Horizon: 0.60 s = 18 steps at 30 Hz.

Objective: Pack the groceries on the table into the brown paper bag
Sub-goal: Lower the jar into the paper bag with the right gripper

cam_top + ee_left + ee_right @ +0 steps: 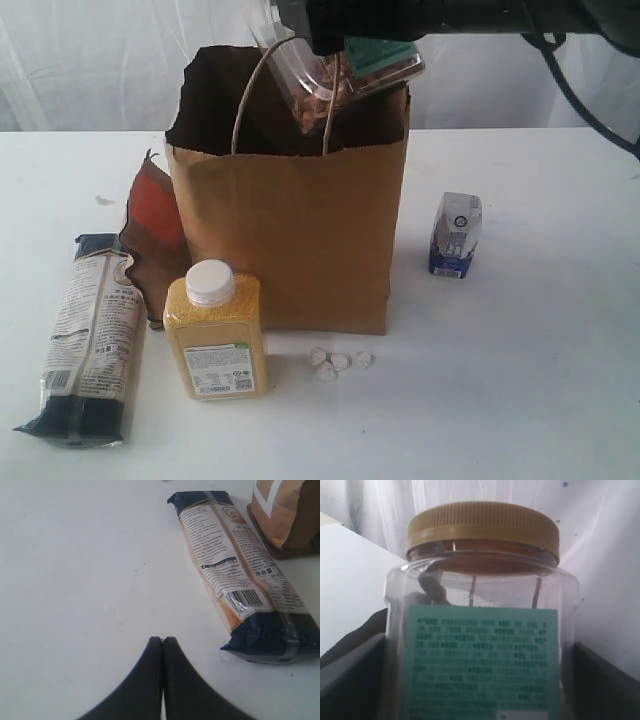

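Note:
The brown paper bag (290, 240) stands upright and open in the middle of the table (520, 380). Just above its mouth hangs a gold-lidded clear jar (335, 75), tilted, with my right gripper (345, 50) shut on it. In the right wrist view the jar (482, 610) fills the frame between the dark fingers (605, 685). My left gripper (163, 640) is shut on nothing, low over bare table beside the long noodle packet (235, 565). The left gripper does not show in the exterior view.
Left of the bag lie the noodle packet (90, 330) and a brown-red pouch (155, 235). A yellow-grain bottle (215, 335) and tiny white lumps (338, 362) sit in front of it. A small blue-white carton (456, 235) stands to its right.

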### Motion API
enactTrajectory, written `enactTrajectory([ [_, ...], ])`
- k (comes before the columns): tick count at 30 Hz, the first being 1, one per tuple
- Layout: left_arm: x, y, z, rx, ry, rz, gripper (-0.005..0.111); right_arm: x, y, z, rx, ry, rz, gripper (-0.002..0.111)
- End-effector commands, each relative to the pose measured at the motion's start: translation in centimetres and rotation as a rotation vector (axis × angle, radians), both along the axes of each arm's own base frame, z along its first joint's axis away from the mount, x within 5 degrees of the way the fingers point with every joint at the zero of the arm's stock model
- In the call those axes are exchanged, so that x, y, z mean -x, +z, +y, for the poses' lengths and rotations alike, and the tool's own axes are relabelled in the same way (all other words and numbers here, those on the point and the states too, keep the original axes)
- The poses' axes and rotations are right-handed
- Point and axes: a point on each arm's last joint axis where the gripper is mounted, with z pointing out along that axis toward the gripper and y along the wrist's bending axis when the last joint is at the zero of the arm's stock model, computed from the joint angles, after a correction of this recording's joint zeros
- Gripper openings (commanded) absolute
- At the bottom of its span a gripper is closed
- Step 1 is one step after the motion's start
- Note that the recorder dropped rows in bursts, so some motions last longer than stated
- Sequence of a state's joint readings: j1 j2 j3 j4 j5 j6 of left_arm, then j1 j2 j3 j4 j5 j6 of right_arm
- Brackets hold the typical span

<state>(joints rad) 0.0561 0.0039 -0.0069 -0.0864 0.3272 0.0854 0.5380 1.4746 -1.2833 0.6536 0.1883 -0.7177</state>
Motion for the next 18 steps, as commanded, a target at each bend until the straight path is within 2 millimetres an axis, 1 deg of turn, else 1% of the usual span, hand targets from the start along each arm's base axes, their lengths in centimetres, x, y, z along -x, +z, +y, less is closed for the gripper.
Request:
enactTrajectory([
  [1,0.04,-0.26,-0.03,0.005,-0.001,0.009,0.0,-0.04,0.83,-0.13,-0.022,-0.018,-0.037,0.038],
  [3,0.04,-0.26,-0.03,0.005,-0.001,0.009,0.0,-0.04,0.83,-0.13,-0.022,-0.018,-0.037,0.043],
  [6,0.04,-0.26,-0.03,0.005,-0.001,0.009,0.0,-0.14,0.71,-0.08,-0.021,-0.019,-0.036,0.048],
  [18,0.04,-0.26,-0.03,0.005,-0.001,0.009,0.0,-0.28,0.57,-0.03,-0.026,-0.024,-0.03,0.049],
])
